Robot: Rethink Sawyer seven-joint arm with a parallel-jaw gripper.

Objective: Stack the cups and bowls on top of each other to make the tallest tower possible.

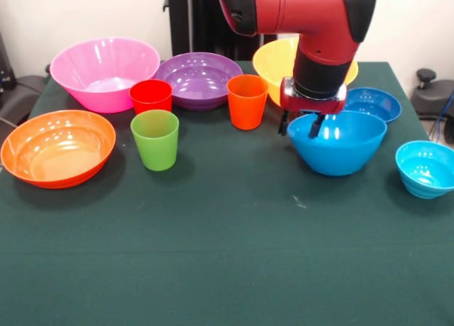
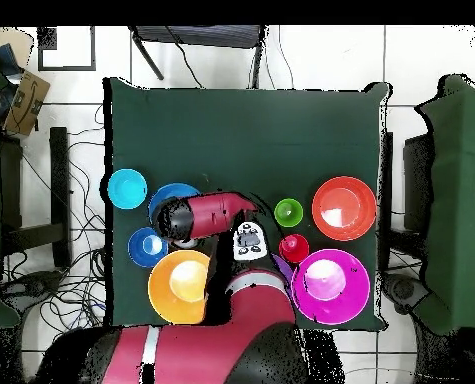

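Front view: the red and black arm's gripper [image 1: 303, 124] hangs right of centre with its dark fingers spread wide over the near-left rim of the large glossy blue plastic bowl [image 1: 339, 145]. The orange plastic tumbler [image 1: 247, 101] stands just left of the gripper, apart from it.

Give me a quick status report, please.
Gripper open, at large blue plastic bowl's rim. No tower yet. Orange plastic cup close beside.
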